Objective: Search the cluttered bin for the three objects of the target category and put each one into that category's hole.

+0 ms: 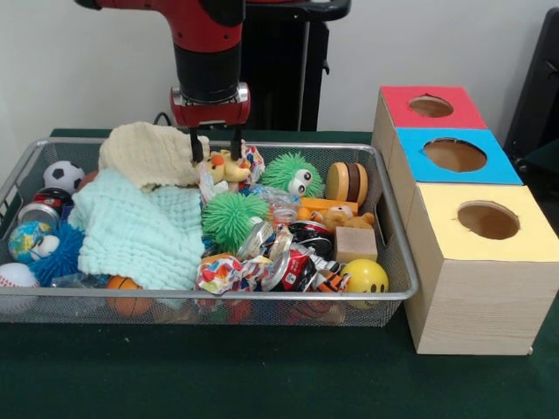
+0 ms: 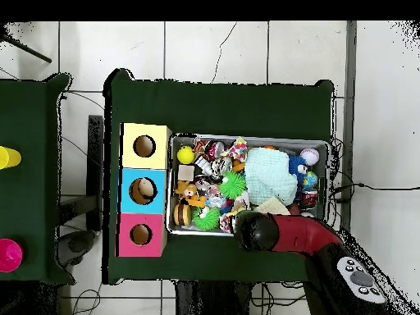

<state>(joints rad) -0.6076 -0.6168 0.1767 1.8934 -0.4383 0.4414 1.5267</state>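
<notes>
- Sawyer's gripper (image 1: 214, 147) hangs over the back of the wire bin (image 1: 395, 297), two dark fingers (image 1: 197, 148) parted all the way w/ nothing between them; tips sit at clutter level, just above a small yellow plush toy (image 1: 225, 166).
- Risk no. 1: the plush lies tight against a cream knit cloth (image 1: 148, 153) on one side and a crinkly snack wrapper (image 1: 253, 161) on the other. A closing pinch could snag cloth or foil along w/ the toy, or instead of it.
- Risk no. 2: the mint-green cloth (image 1: 135, 227) blankets the bin's middle. Anything under it is hidden, so target items may go unfound; the task line doesn't name the category, and it can't be told from here.
- Risk no. 3: round stuff nearby, incl. a green spiky ball w/ eyes (image 1: 293, 175), a second green spiky ball (image 1: 231, 216) and a yellow smiley ball (image 1: 365, 277), would likely roll or squirt out of a narrow pinch.
- Risk no. 4: the drop point is well apart from the gripper. The three-hole wooden box sits beside the bin: red hole (image 1: 431, 106), blue hole (image 1: 455, 154), yellow hole (image 1: 488, 220). A loosely held item could slip in transit, or catch a hole's rim if off-centre.
- Overhead, the arm (image 2: 283, 234) covers the bin's corner, masking what lies beneath.
</notes>
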